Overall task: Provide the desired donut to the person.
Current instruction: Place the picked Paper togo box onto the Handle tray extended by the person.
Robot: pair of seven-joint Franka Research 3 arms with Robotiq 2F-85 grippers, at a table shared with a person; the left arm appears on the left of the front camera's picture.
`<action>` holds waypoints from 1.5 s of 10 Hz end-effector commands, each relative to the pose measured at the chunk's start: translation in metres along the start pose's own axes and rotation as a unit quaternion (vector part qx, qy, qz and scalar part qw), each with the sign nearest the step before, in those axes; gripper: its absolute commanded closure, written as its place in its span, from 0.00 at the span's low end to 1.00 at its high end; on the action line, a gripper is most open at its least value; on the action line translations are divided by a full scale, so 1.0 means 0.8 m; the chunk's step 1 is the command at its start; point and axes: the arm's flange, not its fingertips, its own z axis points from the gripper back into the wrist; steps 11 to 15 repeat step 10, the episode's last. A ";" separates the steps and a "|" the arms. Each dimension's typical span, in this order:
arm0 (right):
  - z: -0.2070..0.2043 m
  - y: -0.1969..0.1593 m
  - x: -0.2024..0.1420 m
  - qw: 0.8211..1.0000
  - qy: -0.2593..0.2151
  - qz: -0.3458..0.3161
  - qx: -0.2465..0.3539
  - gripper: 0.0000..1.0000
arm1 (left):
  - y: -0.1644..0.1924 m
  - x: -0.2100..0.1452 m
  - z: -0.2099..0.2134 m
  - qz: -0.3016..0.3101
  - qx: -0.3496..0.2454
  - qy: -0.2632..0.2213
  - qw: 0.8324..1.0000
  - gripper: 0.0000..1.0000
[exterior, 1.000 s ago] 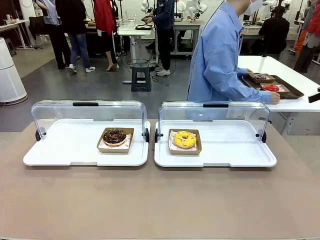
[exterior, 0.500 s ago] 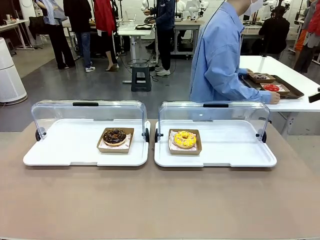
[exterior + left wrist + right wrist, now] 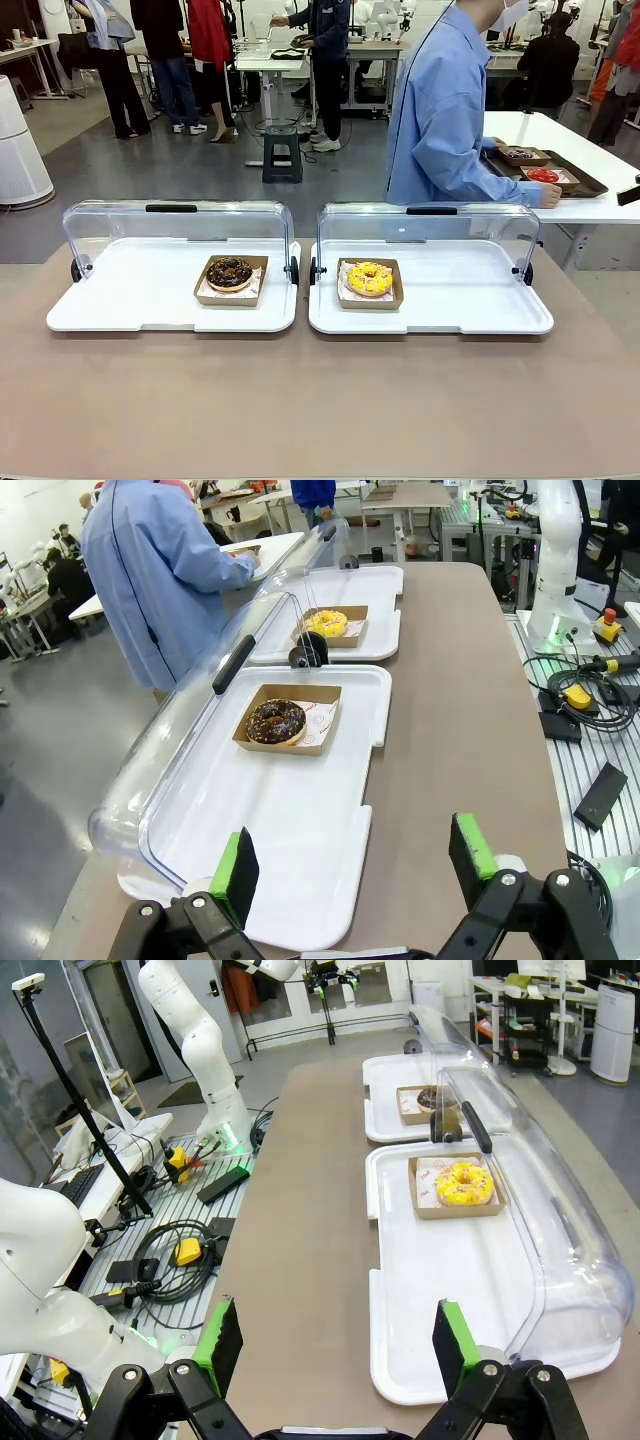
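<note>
Both tools wait with fingers wide apart, holding nothing: left tool (image 3: 352, 862), right tool (image 3: 333, 1345).
On the brown worktop (image 3: 320, 400) sit two white trays with clear lids up. A chocolate donut in a brown paper box (image 3: 230, 274) is on the left tray (image 3: 130, 300); a yellow donut in a brown paper box (image 3: 370, 279) is on the right tray (image 3: 470, 300). Behind, the person in a light blue shirt (image 3: 445, 110) faces another table.
</note>
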 end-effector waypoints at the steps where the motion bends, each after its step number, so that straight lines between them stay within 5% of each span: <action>1: -0.001 0.001 0.002 1.000 -0.001 0.001 0.003 0.00 | 0.000 0.001 0.002 0.001 0.003 -0.001 1.000 0.00; 15: -0.001 0.001 0.002 1.000 -0.001 0.001 0.003 0.00 | 0.000 0.001 0.002 0.001 0.003 -0.001 1.000 0.00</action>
